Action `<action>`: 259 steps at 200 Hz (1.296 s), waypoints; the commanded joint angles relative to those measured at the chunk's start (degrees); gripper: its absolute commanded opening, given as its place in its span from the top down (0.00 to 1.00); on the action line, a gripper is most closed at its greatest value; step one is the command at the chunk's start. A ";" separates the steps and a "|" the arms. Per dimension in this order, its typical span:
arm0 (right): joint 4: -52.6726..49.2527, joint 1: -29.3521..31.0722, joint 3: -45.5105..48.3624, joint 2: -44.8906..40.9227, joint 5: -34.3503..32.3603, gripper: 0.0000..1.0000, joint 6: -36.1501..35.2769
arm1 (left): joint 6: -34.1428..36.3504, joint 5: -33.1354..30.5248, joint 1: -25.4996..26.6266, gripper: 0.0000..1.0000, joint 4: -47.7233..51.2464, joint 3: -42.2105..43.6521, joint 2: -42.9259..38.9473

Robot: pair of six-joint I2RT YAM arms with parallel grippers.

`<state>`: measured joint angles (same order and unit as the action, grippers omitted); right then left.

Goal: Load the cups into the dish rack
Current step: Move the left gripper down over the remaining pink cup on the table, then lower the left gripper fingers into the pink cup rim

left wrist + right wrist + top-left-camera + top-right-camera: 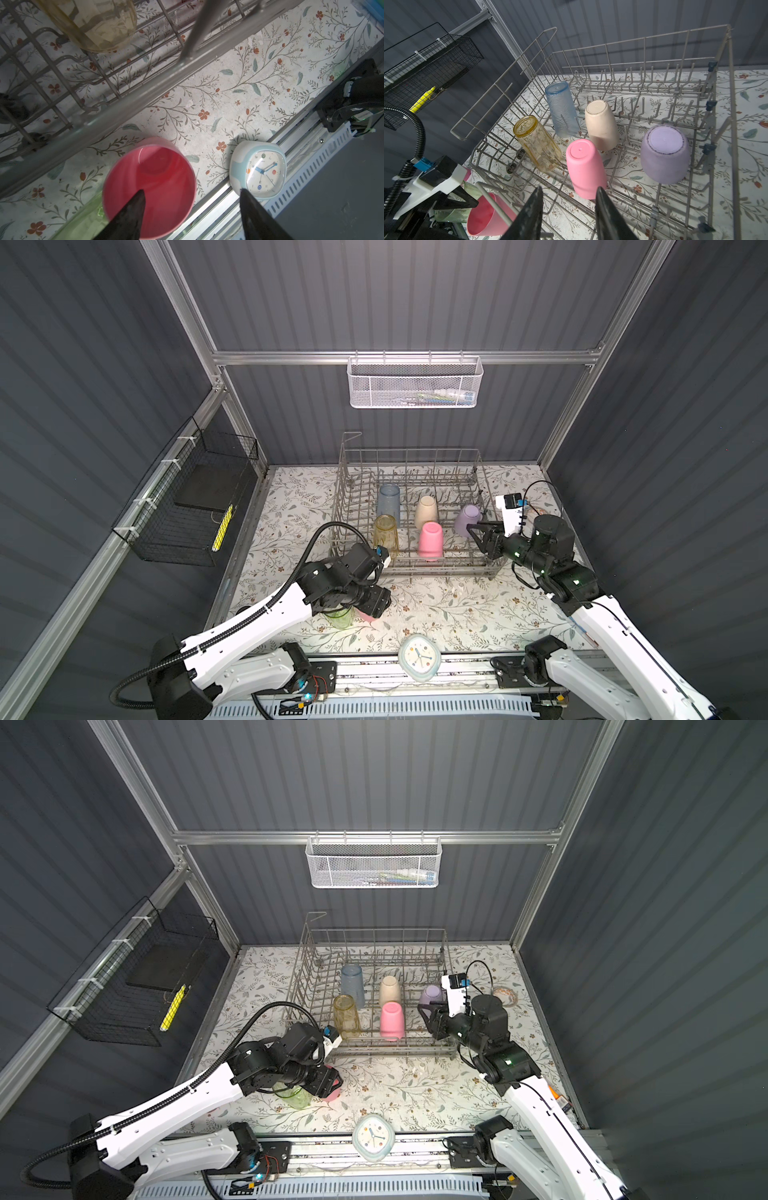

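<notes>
Five cups sit mouth-down among the tines of the dish rack (133, 104), presumably to drain and stay put: blue cup (562, 110), yellow cup (538, 143), beige cup (602, 126), pink cup (584, 168) and lavender cup (664, 154). Two wait on the table (228, 93) just in front of it, a second pink cup (149, 187), mouth-up, and beside it a green cup (83, 216). The left gripper (192, 189) gapes with one finger inside that second pink cup, likely to pinch its wall, and grips nothing. The right gripper (569, 187) hangs over the rack, partly open and empty.

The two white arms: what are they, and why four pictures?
They are robot arms, each ending in a two-fingered hand. Two pictures look down from overhead; the other two come from a camera on each wrist. On the flowered table stands a wire dish rack holding five cups: blue, yellow, beige, pink, lavender. A loose pink cup and a green cup stand outside it, near a small clock. The left hand is open over the loose pink cup's rim; the right hand is open and empty.
</notes>
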<state>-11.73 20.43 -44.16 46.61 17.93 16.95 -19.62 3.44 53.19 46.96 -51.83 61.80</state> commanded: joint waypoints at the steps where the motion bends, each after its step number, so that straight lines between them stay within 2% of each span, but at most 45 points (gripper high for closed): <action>1: 1.18 0.29 0.92 -0.54 -0.44 0.57 0.37 | -0.95 1.66 0.49 0.31 -1.51 1.35 1.19; 117: 0.93 0.25 1.36 -0.38 -0.79 0.57 -0.08 | -2.20 -5.51 4.56 0.46 -1.37 3.30 4.15; 192: 0.61 0.29 1.60 -1.06 -0.79 0.57 0.10 | -1.57 -7.65 5.52 0.46 -3.75 4.28 -1.22; 259: 0.23 0.29 2.06 -1.78 -0.98 0.57 0.12 | 3.84 -7.13 7.81 0.43 -4.63 3.27 -2.50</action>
<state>-11.64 20.45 -43.05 45.41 17.50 16.95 -19.07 -3.46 59.64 43.40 -48.14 59.81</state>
